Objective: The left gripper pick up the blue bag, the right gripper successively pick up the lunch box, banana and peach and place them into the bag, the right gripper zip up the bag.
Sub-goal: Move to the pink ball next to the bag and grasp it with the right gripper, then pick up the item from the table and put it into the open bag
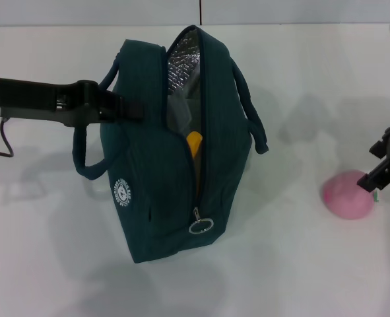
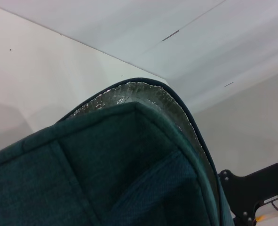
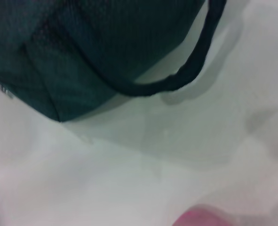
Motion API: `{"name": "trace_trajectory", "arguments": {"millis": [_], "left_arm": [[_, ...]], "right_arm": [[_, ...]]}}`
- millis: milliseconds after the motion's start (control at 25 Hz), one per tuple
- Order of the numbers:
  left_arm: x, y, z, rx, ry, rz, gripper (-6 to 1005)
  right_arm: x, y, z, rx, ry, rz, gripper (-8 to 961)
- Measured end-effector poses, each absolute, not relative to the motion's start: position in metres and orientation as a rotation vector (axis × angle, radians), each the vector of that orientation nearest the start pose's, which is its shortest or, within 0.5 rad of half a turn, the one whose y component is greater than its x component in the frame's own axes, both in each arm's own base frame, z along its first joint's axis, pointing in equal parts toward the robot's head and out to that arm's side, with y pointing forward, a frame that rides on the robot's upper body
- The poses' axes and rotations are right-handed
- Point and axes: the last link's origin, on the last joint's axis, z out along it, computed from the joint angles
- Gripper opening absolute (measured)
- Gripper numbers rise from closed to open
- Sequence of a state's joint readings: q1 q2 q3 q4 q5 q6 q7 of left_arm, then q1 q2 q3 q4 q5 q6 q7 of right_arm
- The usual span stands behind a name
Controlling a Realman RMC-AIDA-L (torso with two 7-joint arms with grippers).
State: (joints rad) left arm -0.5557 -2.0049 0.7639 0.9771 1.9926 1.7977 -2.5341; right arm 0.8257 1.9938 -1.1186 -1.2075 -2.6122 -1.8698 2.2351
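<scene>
The left gripper (image 1: 132, 109) pinches the side of the blue bag (image 1: 171, 165), which stands open on the white table (image 1: 300, 264). The peach (image 1: 347, 195) lies just under the right gripper (image 1: 385, 173); that gripper is open.

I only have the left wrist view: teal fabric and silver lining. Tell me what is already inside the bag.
Observer: In the head view, the banana shows yellow through the open zipper of the blue bag.
Operator: Report the peach.
Observer: The peach lies on the table, outside the bag.
Operator: Locate the right gripper.
Observer: The right gripper is at the peach's side.
Operator: Confirm the left grip.
Observer: The left gripper clamps the bag's side.
</scene>
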Motion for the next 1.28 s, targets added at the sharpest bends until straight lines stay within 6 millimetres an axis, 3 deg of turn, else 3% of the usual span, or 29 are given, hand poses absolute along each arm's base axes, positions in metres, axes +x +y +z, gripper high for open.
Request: {"name": "trace_trajectory", "arguments": {"millis": [640, 960, 1200, 1280], "left_arm": [[-0.219, 0.337, 0.065, -2.553, -1.783, -0.664, 34], [-0.217, 0.338, 0.065, -2.559, -1.778, -0.665, 34], [-0.217, 0.338, 0.065, -2.560, -1.777, -0.665, 34], [-0.217, 0.338, 0.065, -2.560, -1.776, -0.665, 34]], "right_arm": [[0.172, 0.376, 0.017, -2.827, 0.648, -0.762, 752], [0.180, 0.376, 0.008, -2.818, 0.662, -0.806, 750], [0.178, 0.377, 0.008, -2.820, 0.656, -0.796, 607], [0.178, 0.378, 0.010, -2.818, 0.660, -0.782, 510]]}}
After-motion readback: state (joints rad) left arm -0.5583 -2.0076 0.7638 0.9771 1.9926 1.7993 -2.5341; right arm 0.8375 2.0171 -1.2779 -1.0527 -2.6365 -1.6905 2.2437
